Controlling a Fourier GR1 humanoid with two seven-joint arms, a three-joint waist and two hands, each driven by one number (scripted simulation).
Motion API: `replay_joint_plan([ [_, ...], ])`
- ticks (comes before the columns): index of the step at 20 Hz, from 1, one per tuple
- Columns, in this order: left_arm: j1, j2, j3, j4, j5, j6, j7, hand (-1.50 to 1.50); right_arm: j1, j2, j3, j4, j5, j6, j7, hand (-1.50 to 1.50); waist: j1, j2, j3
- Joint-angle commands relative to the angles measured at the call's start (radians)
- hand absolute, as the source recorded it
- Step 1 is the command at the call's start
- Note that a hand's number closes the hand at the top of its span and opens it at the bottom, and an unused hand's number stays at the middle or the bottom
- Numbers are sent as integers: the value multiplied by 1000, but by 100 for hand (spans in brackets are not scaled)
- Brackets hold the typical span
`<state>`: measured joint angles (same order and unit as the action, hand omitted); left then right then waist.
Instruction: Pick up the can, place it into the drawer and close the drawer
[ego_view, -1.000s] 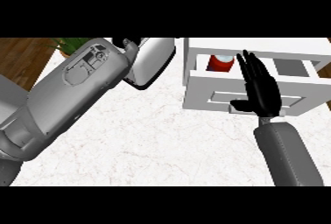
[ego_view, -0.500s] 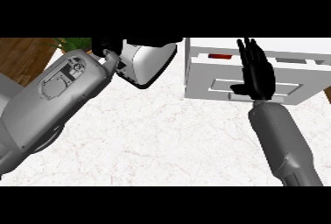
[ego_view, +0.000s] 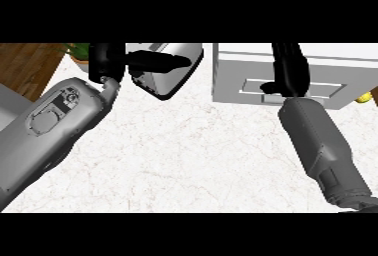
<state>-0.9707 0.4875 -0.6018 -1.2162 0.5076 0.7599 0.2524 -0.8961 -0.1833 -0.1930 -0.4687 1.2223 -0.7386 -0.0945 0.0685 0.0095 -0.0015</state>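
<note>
Status: white drawer unit front looks flush, judged shut. No can visible; presumably inside. right hand: fingers straight, flat against drawer front. left hand up beside shiny chrome appliance; open or closed: cannot tell. Left to do: likely nothing but withdrawal.

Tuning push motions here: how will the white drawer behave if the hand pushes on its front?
The drawer looks rigid and boxy, so under the flat right hand it probably slides straight, not flexing. It seems flush already, so it likely won't travel further.
</note>
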Motion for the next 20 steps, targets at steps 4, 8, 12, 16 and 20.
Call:
replay_joint_plan([
  [4, 73, 33, 13, -82, -13, -13, -2, -150, -170, -31, -35, 143, -4, 13, 10, -150, 31, 17, 3],
  [8, 101, 41, 19, -111, -24, -14, 0, -150, -220, -27, -51, 195, -6, 16, 23, -150, 32, 19, 4],
  [12, 128, 36, 9, -156, -33, -10, 14, -150, -260, -28, -57, 222, -2, 19, 24, -150, 36, 17, 4],
  [16, 146, 25, 7, -146, -49, -10, -11, -150, -238, -7, -130, 207, -101, 10, -105, -150, 32, 24, 6],
  [20, 206, 48, 8, -191, -52, -11, -31, -150, -255, 44, -216, 174, -210, 34, -186, -150, 39, 14, 7],
])
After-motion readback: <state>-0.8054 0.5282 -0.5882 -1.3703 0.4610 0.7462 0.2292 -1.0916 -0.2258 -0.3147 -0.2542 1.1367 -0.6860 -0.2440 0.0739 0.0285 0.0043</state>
